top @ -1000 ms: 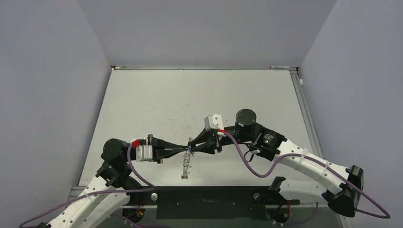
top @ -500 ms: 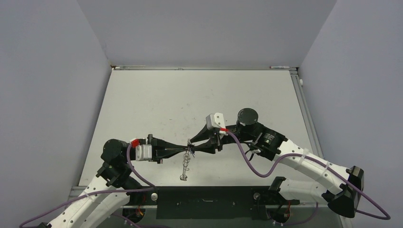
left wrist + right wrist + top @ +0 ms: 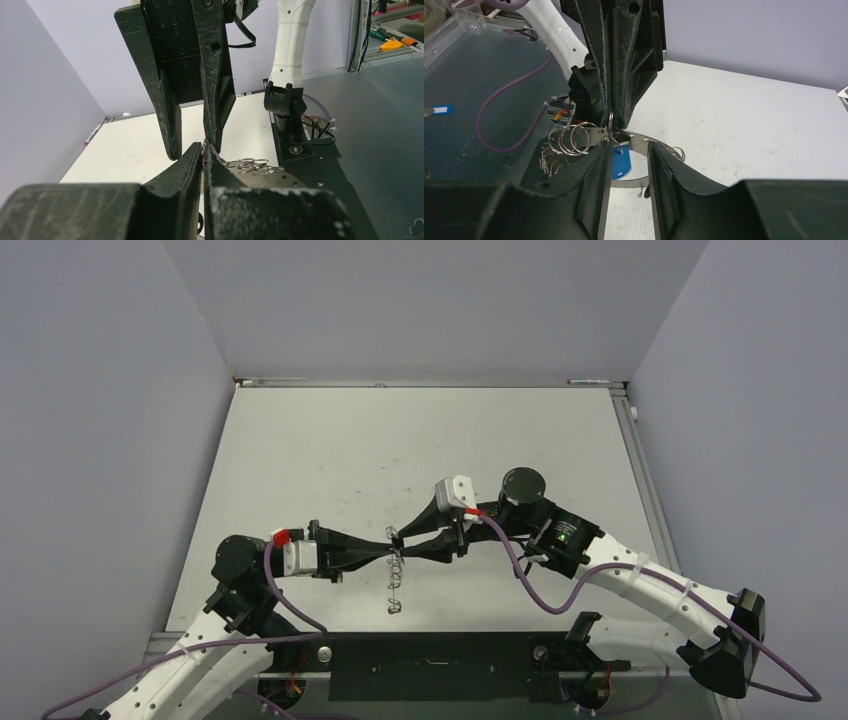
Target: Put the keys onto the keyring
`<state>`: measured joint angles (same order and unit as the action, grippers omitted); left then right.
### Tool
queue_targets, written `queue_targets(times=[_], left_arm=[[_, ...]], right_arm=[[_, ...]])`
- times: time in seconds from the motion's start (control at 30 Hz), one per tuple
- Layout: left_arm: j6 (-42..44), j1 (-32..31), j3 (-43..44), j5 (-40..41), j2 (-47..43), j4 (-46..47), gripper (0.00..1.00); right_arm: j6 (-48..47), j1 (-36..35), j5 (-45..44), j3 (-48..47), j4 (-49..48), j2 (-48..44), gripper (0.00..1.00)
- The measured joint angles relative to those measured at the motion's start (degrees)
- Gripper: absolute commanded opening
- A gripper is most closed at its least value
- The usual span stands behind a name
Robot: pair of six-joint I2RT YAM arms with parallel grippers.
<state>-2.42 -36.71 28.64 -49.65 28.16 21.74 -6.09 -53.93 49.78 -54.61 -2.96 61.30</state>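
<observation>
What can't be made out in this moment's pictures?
- Top view: keyring hangs edge-on, too small to read its loops.
- Right wrist: blue key tag half hidden by the right gripper; its attachment unclear.
- Left wrist: shut left gripper covers most of the keyring.
- Black key: only a bit in view.
</observation>
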Motion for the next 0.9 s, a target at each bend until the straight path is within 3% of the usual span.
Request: queue_targets(times=[0.9], left_arm=[[-1.7, 0.5, -0.3, 1.4, 0.2, 2.5, 0.0]], right_arm=[[1.0, 0.0, 1.6, 0.0, -1.4, 1.2, 0.3]])
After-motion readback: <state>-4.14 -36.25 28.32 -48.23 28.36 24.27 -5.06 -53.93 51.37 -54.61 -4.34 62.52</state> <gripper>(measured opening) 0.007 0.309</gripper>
